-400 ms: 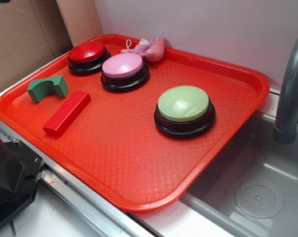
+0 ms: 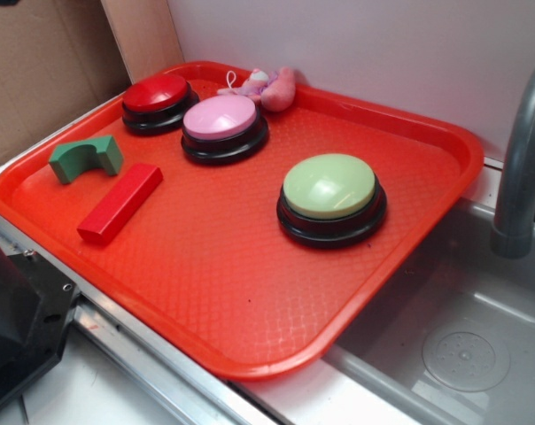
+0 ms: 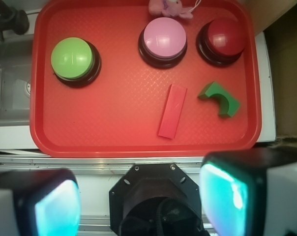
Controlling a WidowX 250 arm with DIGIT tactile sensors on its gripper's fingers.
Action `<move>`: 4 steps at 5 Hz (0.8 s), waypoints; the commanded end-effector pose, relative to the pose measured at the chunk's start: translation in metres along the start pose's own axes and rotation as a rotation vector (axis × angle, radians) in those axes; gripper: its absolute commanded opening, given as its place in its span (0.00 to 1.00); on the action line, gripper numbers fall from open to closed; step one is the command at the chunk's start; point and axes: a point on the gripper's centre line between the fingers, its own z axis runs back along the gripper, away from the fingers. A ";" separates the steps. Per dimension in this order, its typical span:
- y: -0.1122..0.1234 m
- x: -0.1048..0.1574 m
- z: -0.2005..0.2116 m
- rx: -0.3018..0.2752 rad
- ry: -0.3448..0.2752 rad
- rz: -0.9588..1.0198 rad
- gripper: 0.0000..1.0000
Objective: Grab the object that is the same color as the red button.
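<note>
Three round push buttons were seen on the red tray, each on a black base: the red button in the tray's far left corner as the exterior view showed it, a pink-topped button just beside it, and a green-topped button well apart from both, nearer the tray's sink-side edge. The red block, a plain elongated bar, was found lying flat on the tray floor near the tray's front left edge, touching nothing. A green arch-shaped block was set just beside it, between the bar and the tray's left rim, apart from the bar. A small pink plush toy was lodged against the tray's far rim, behind the pink-topped button.

No writing, brand or label could be read on the buttons, the blocks or the tray.

In the wrist view the end effector was held off the tray, above the desk edge just outside the tray's front rim, with its two fingers spread wide apart and nothing between them. The red block was seen from there well ahead of the fingers, slightly tilted, with the red button beyond it near the tray's far corner. A grey sink and a grey faucet were placed just beside the tray's right edge.
</note>
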 end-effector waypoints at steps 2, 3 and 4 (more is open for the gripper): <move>0.038 0.004 -0.054 -0.025 -0.010 0.257 1.00; 0.056 0.004 -0.080 -0.032 0.016 0.378 1.00; 0.073 0.010 -0.110 -0.014 0.028 0.483 1.00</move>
